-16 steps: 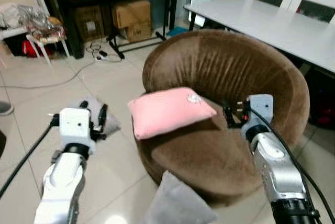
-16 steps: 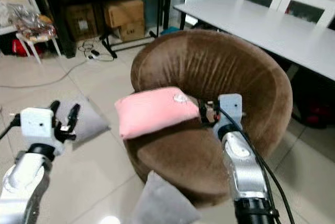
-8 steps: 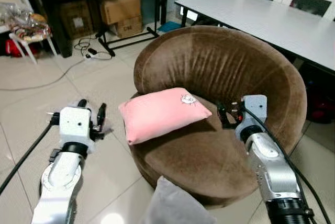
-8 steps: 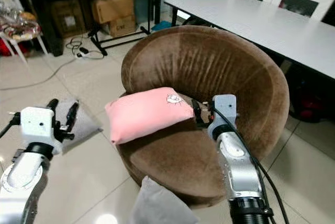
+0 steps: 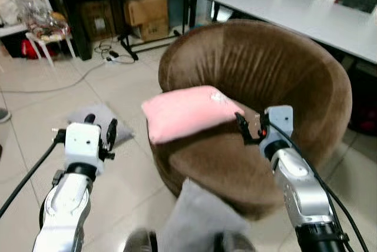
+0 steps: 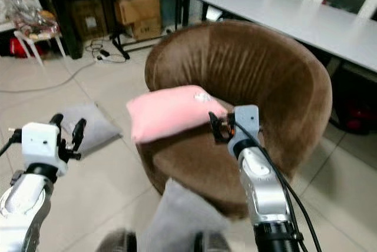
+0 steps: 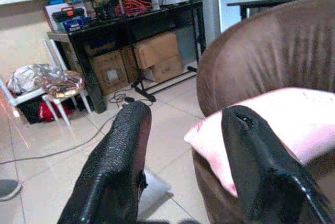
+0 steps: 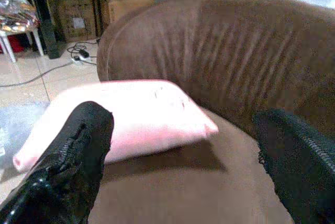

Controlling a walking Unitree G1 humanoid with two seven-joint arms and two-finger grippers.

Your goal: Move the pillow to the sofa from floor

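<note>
A pink pillow (image 5: 191,112) lies on the front left of the seat of a round brown sofa chair (image 5: 265,69), overhanging its edge. My right gripper (image 5: 246,128) is open just right of the pillow's corner, over the seat; in its wrist view the pink pillow (image 8: 131,116) lies ahead between the spread fingers (image 8: 68,171). My left gripper (image 5: 100,127) is open over the floor, left of the sofa. A grey pillow (image 5: 94,116) lies on the tiles behind it. Another grey pillow (image 5: 200,219) lies on the floor at my feet, blurred.
A long white table (image 5: 306,16) stands behind the sofa to the right. A black shelf unit with cardboard boxes (image 5: 144,13) is at the back, with cables (image 5: 112,57) on the floor and a small white stool (image 5: 50,34) at the far left.
The camera has shifted and tilted down, so my feet and more of the near grey pillow show. The pink pillow stays on the sofa. Both grippers stay open.
</note>
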